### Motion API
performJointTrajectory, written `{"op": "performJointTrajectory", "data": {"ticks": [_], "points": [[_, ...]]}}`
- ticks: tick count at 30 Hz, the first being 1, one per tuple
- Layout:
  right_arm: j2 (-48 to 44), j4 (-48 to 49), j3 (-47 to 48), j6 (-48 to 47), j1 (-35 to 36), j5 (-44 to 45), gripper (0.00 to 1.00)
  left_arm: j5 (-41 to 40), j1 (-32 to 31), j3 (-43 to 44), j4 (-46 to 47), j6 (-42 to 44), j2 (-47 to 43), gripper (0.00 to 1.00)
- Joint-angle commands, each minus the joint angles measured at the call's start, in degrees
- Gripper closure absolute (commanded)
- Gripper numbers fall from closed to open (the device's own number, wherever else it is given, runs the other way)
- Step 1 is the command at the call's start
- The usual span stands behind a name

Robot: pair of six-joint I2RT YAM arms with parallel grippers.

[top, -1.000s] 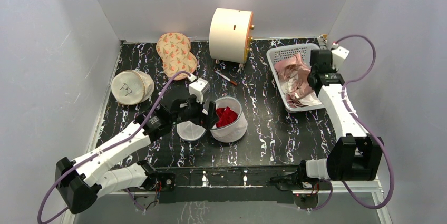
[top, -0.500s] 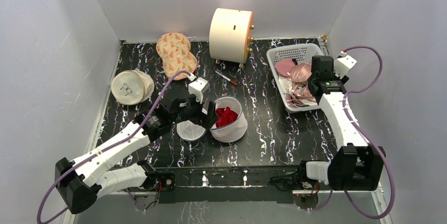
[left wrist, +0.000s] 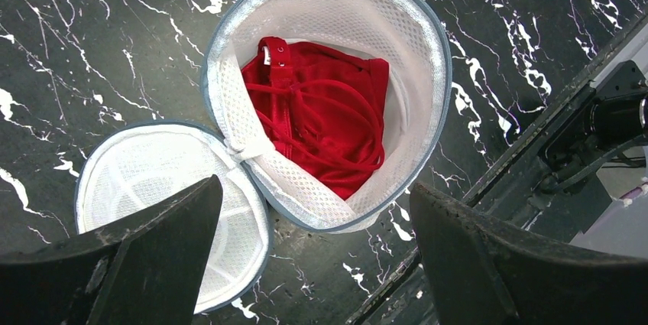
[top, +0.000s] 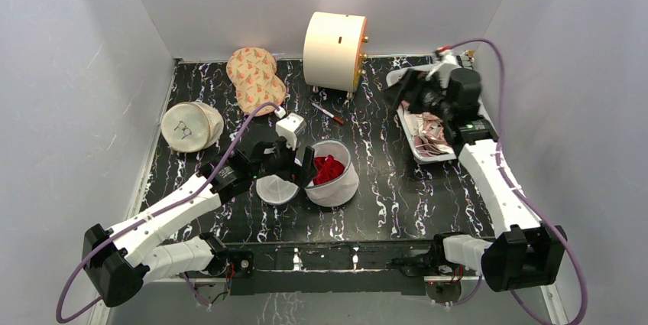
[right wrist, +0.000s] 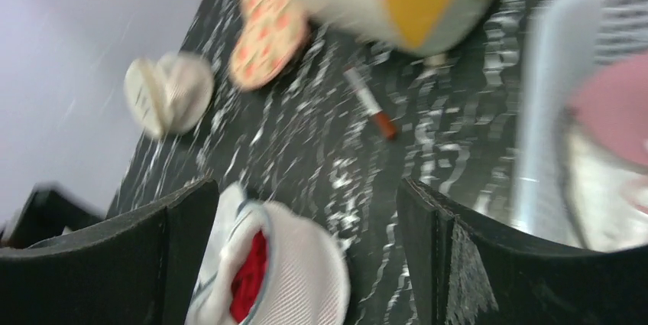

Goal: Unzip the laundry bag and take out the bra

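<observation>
Hovering at a tilt beside the unzipped laundry bag (left wrist: 344,4), the left gripper (left wrist: 315,199) has its jaws spread wide with nothing between them. Just ahead of it the bag stands upright on the black marbled table (left wrist: 76,50), mouth up, with a red garment (left wrist: 328,118) with thin straps crumpled inside. The bag's round mesh lid (left wrist: 145,180) is folded flat onto the table, joined to the rim, and lies partly beneath one of the fingers.

The right gripper (right wrist: 306,187) hangs in the air, tilted, jaws also wide and empty; its view is blurred. Just beside one of its fingers is the white basket (right wrist: 535,126), and in it lies the pink bra (right wrist: 615,107), well apart from the laundry bag. Ahead of the fingers a pen (right wrist: 369,101) lies on the table. Beyond the pen stands a cream drum (top: 335,50) on its side, with an orange pouch (right wrist: 269,30) next to it. Farthest from this gripper sits a round cream pouch (right wrist: 168,92).
</observation>
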Motion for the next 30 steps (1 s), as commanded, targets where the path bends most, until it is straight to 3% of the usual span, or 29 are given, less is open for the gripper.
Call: {"op": "performJointTrajectory", "data": {"ticks": [1,2,3,9,13,20,25,30], "points": [[0.97,-0.66,3.64,-8.40,15.17,-8.80,0.16,-2.54,-0.23,1.76,0.09,-0.56,-2.09,0.08],[1.62,-3.05,4.10,-9.47,19.70,-6.93,0.18,-3.41,-0.23,1.36,0.29,-0.89,-2.51,0.08],[2.43,-4.81,2.93,-7.62,26.67,-1.13,0.27,-5.45,-0.23,-0.32,0.42,-2.60,-3.61,0.06],[3.19,-0.47,-4.16,-1.63,35.72,-0.23,0.33,-9.52,-0.23,-4.39,-1.97,-6.93,-3.83,0.04],[4.33,-2.93,-8.39,-0.74,41.97,4.01,0.40,-12.72,-0.23,-6.24,-3.22,-10.94,-4.24,0.03],[3.18,-5.16,-17.42,1.61,47.00,8.36,0.55,-16.04,-0.28,-8.28,-2.25,-14.95,-5.45,0.02],[0.18,-2.69,-26.15,4.96,49.24,12.47,0.57,-14.25,-0.23,-6.55,-1.00,-13.97,-1.47,0.02],[0.95,-0.83,-27.78,4.98,49.33,15.32,0.57,-9.41,-0.23,-4.71,3.15,-12.61,3.14,0.01]]}}
